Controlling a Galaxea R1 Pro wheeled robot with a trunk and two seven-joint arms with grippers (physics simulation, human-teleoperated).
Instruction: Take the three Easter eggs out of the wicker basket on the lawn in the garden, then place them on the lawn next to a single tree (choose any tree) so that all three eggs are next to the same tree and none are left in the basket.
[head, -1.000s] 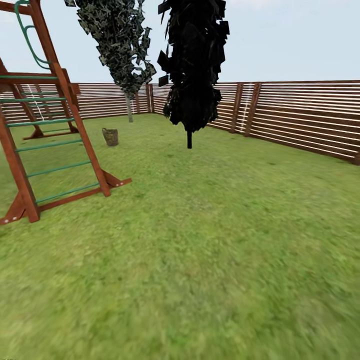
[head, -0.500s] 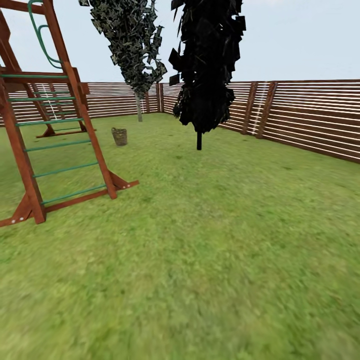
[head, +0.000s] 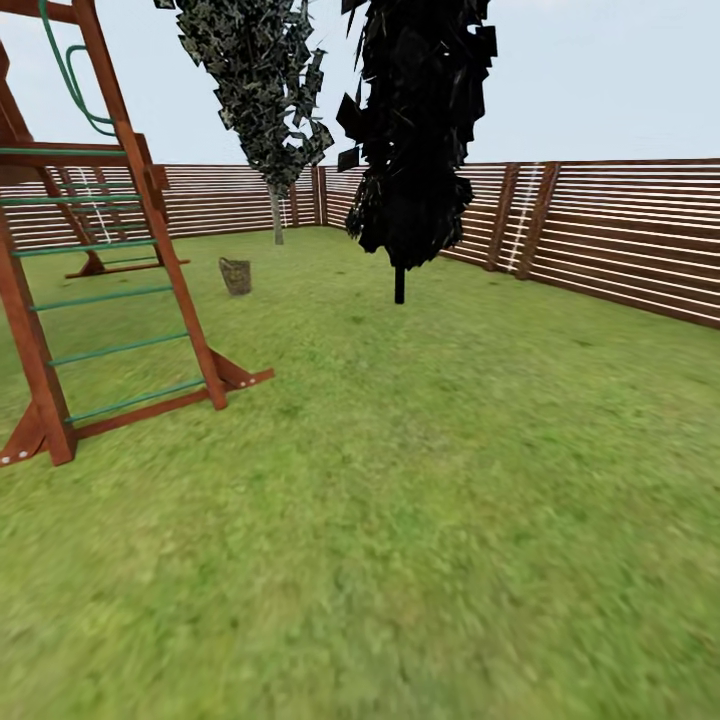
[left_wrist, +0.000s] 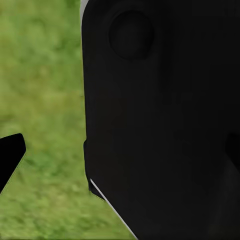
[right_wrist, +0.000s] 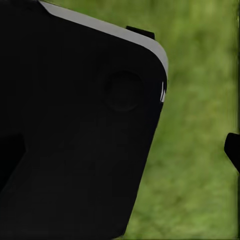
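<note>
The wicker basket (head: 236, 276) stands far off on the lawn (head: 420, 480), just past the play frame. It is too distant for its inside to show, so the Easter eggs are hidden. The tree (head: 277, 214) with the pale trunk rises behind the basket, close to the fence corner. In the left wrist view my left gripper (left_wrist: 120, 155) hangs over grass beside the robot's black body, its fingers wide apart and holding nothing. My right gripper (right_wrist: 120, 150) is likewise spread and holding nothing, in the right wrist view.
A wooden play frame (head: 120, 300) with green rungs stands at the left, its foot reaching into the grass. A black-trunked tree (head: 400, 285) stands mid-lawn to the right of the basket. A brown slatted fence (head: 620, 240) encloses the garden at the back and right.
The whole head view has shifted: first to the left, then slightly back, with the play frame looming a little larger. Nothing in the garden itself has moved.
</note>
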